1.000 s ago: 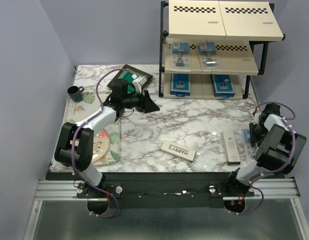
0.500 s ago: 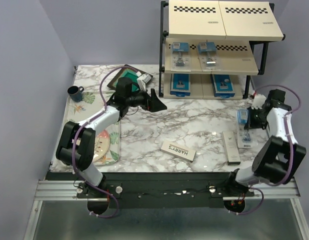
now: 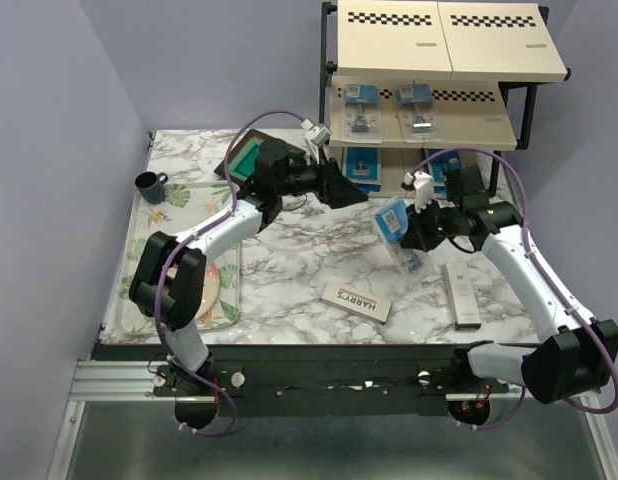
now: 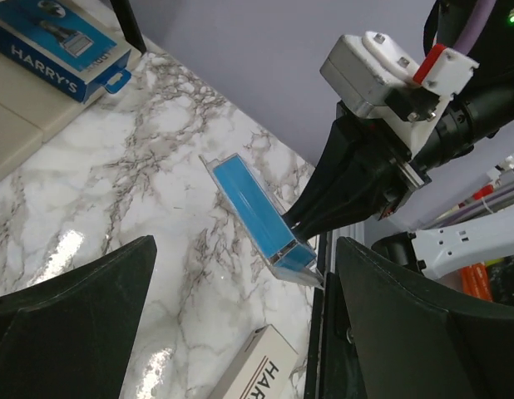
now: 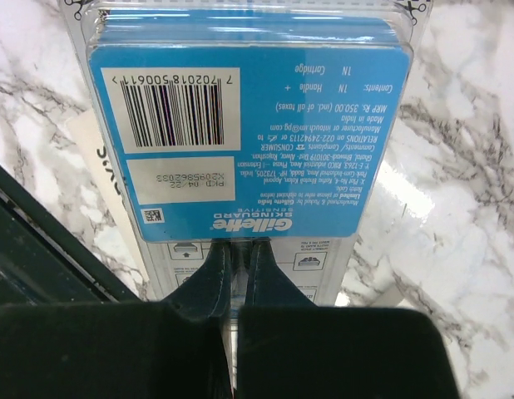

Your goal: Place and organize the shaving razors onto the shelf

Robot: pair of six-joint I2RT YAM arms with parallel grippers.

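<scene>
Razors: four put away, three to go

Four packs up on shelf already. Three more to place, by the look of it.

Left claw: spread wide, holding nothing, hanging just in front of bottom board. A bit to the right, up off worktop and tilted: small clear pack with blue card. Right claw: pinched tight on middle of that pack's back. Probably next in line for shelf.

Flat on worktop, not put away yet: white box near front edge, then second white box further right, well apart from first one.

Now for things that hold other things. Far left: flowery tray, with dark mug at back end and plate at front end. No razors in there.

Over to shelf, top to bottom:
- Top board: nothing on it.
- Middle board: two clear packs, side by side.
- Bottom board: two dark blue boxes, side by side, right one partly hidden behind right arm.

Plenty of room up top, likely good for long white boxes.
</scene>
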